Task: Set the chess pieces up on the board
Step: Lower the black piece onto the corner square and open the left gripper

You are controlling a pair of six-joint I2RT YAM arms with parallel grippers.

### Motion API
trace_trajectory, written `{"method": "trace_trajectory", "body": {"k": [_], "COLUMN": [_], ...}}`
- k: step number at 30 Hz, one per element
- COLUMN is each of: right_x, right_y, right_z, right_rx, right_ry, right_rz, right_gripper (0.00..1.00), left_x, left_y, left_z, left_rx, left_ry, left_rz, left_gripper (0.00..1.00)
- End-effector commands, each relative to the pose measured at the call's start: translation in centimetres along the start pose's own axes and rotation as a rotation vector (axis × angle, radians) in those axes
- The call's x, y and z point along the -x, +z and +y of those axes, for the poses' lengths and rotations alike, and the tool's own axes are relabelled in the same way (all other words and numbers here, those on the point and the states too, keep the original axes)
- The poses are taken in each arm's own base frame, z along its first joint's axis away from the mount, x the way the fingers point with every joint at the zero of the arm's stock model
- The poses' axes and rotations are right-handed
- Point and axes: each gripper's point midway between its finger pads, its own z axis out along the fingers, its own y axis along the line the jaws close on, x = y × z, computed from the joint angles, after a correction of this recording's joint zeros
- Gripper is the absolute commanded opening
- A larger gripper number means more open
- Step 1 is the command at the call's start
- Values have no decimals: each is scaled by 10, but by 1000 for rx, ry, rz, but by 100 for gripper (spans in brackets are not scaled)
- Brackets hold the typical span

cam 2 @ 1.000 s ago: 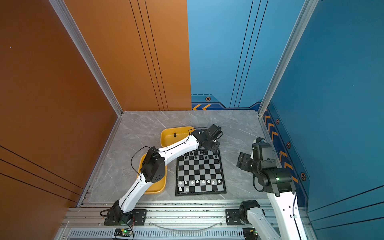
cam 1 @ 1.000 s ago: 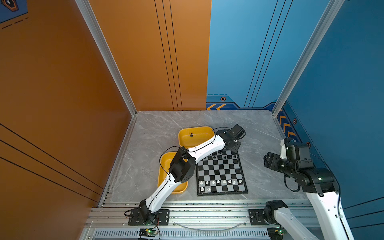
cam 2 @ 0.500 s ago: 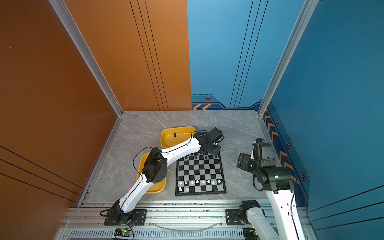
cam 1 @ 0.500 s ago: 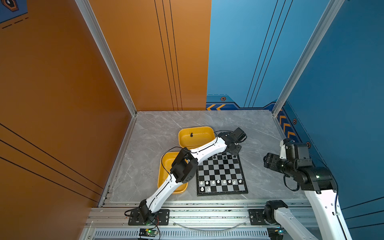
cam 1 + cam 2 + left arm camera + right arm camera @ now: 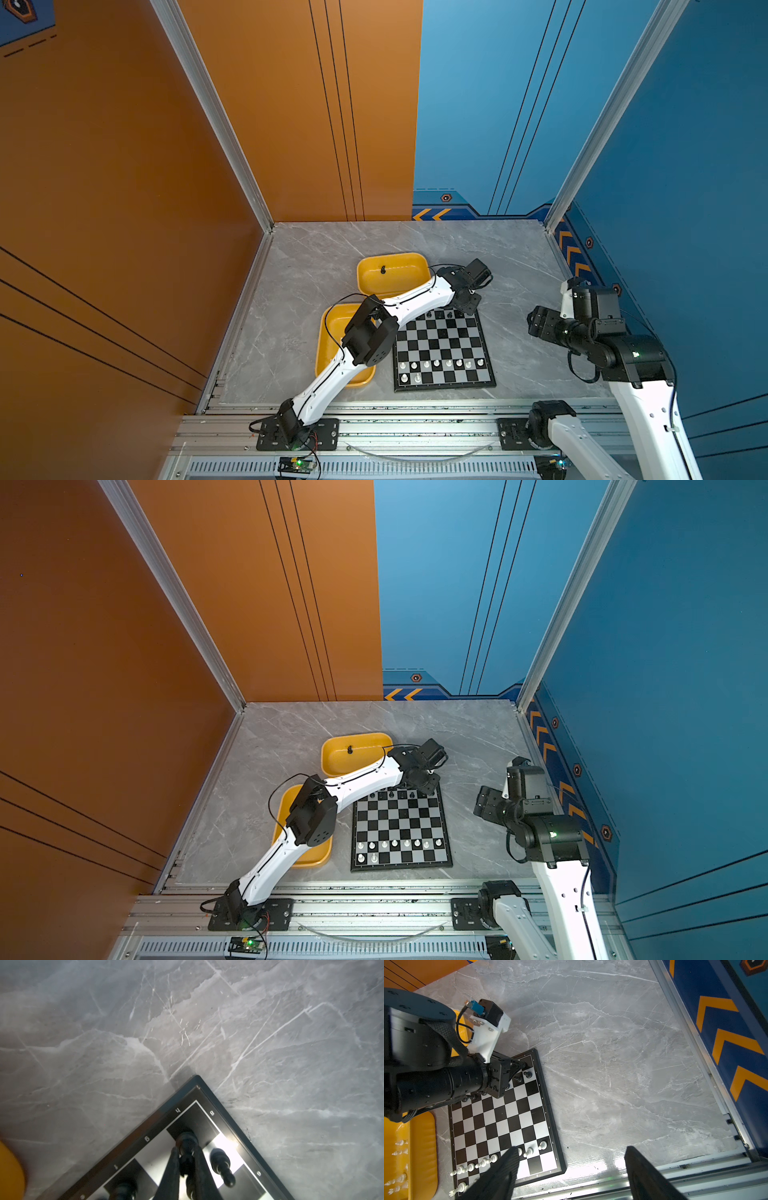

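Observation:
The board (image 5: 441, 345) (image 5: 400, 825) lies flat near the table's front. White chess pieces (image 5: 436, 364) (image 5: 395, 844) stand on its two near rows, and black chess pieces (image 5: 527, 1073) stand along the far rows. My left gripper (image 5: 185, 1150) (image 5: 467, 307) (image 5: 426, 785) is shut on a black piece (image 5: 187, 1140). It holds the piece's base over the dark square at the board's far right corner; whether the base touches the square I cannot tell. A black pawn (image 5: 220, 1162) stands on the square beside it. My right gripper (image 5: 572, 1149) (image 5: 536, 324) hangs open and empty to the right of the board.
Left of the board are two yellow trays. The far tray (image 5: 409, 266) (image 5: 365, 744) holds one black piece (image 5: 382, 270). The near tray (image 5: 330, 332) (image 5: 423, 1147) holds several white pieces (image 5: 398, 1178), and the left arm partly covers it. Blue and orange walls enclose the table.
My left gripper has come down and slightly nearer, over the board's far right corner, with the black piece still held. The right arm has barely moved.

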Motion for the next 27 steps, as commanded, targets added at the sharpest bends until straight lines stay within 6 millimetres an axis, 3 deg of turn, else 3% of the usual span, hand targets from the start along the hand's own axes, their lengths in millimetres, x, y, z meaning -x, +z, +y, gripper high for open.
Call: {"method": "trace_trajectory", "body": {"k": [1,23,27], "right_x": [-10,-11,-11], "right_y": [1,3,3], "right_z": [-4,-6,-6], "right_rx": [-11,-22,-23], "right_ry": [-8,-6,-6], "right_rz": [34,42,42], "right_gripper": [83,83,83], "left_x": [-14,-2,0], "left_y": [10,10,8], "left_z": [-4,-5,-6], "left_rx": [-10,-30,-33], "left_ry": [-6,-16,-14], "left_rz": [49,28,20], "left_gripper": [14,18,22]}}
